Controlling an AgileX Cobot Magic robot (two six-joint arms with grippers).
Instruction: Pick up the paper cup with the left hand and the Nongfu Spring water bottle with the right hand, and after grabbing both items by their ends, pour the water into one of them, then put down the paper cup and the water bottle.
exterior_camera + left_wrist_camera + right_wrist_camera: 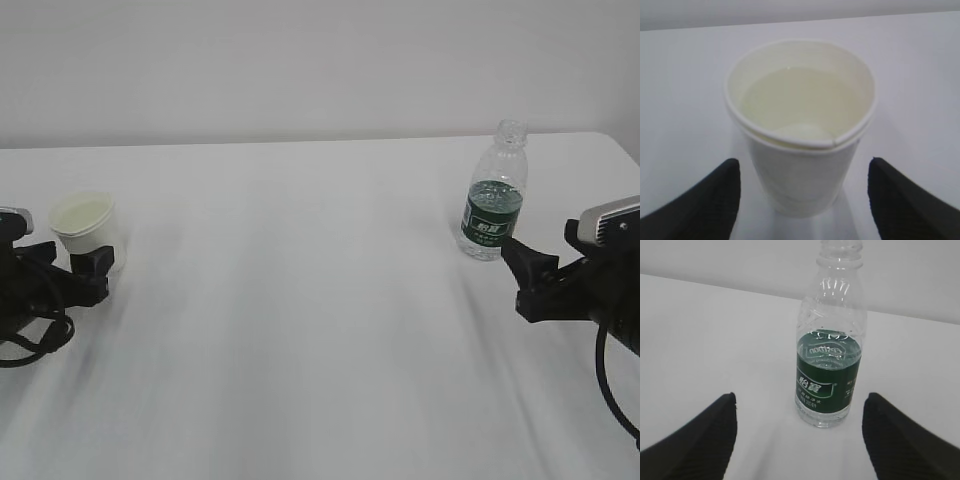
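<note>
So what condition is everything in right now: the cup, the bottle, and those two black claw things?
paper cup: upright on the table, holding clear liquid, not gripped
water bottle: upright, capless, looks nearly empty, not gripped
left gripper: open, fingers either side of the cup, apart from it
right gripper: open, fingers short of the bottle, not touching it

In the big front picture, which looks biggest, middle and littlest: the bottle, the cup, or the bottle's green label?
1. Clear ribbed plastic bottle, tallest.
2. Small white paper cup.
3. Dark green label, smallest.
</note>
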